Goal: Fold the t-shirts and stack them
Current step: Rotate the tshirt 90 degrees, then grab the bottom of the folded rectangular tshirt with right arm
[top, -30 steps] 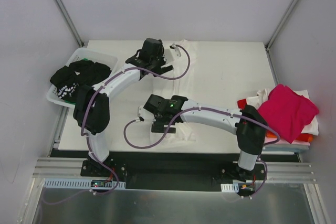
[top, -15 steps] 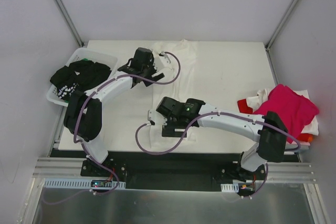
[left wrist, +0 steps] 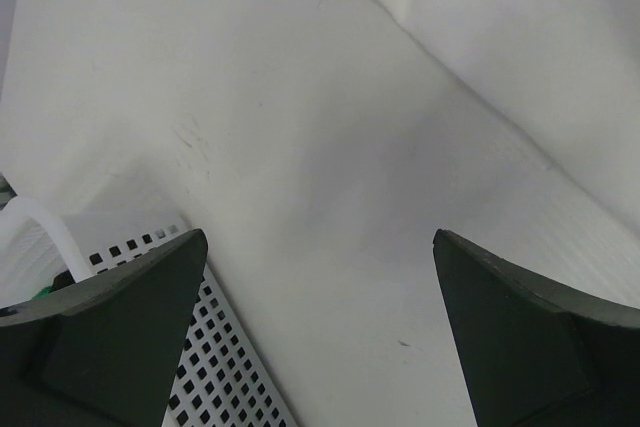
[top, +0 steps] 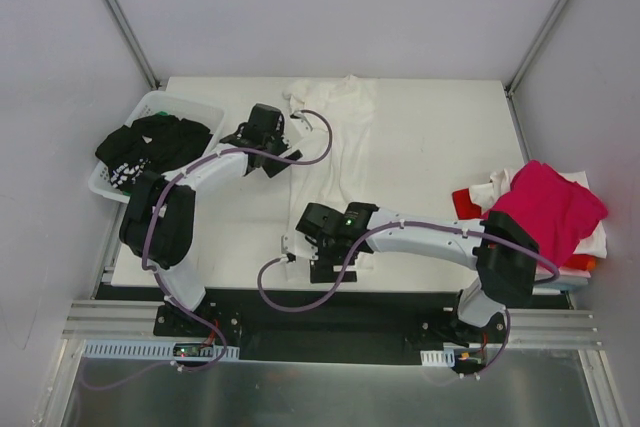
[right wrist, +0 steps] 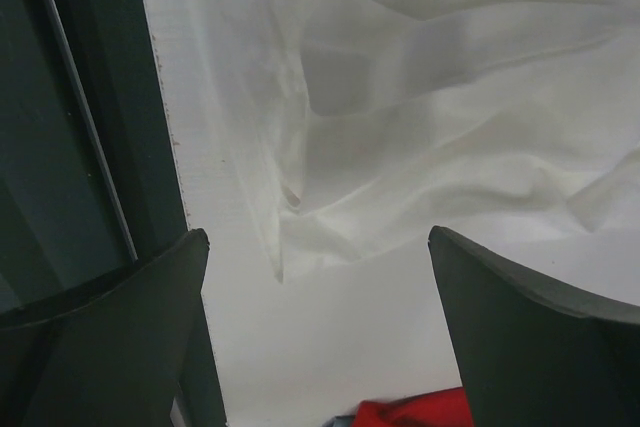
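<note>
Pale grey wall panels (top: 330,7) closed in the cell on three sides, joined by slanting metal corner posts (top: 118,15), and a sheet-metal floor (top: 330,392) lay in front of the aluminium rail (top: 320,332) that carried both arm bases. The white table (top: 440,137) filled the middle, matte and faintly scuffed in the left wrist view. A white t-shirt (top: 345,157) lay stretched lengthwise down the table's centre, from the far edge almost to the near edge, its far end bunched and its near end thin and wrinkled in the right wrist view. At the table's right edge sat a pile of tees with a rumpled magenta t-shirt (top: 548,209) on top and a red t-shirt (top: 466,197) showing beneath, along with white and orange layers. At the left edge stood a white perforated basket (top: 190,109) holding a black t-shirt (top: 150,144) with white print, part of it draped over the rim. Purple cables (top: 300,287) looped from both arms. The left end effector (left wrist: 318,237) hung over bare table between the basket and the white t-shirt's left edge, fingers spread wide with nothing between them. The right end effector (right wrist: 318,232) hung over the shirt's near end by the table's front edge, likewise released, its fingers wide apart and clear of the cloth.
</note>
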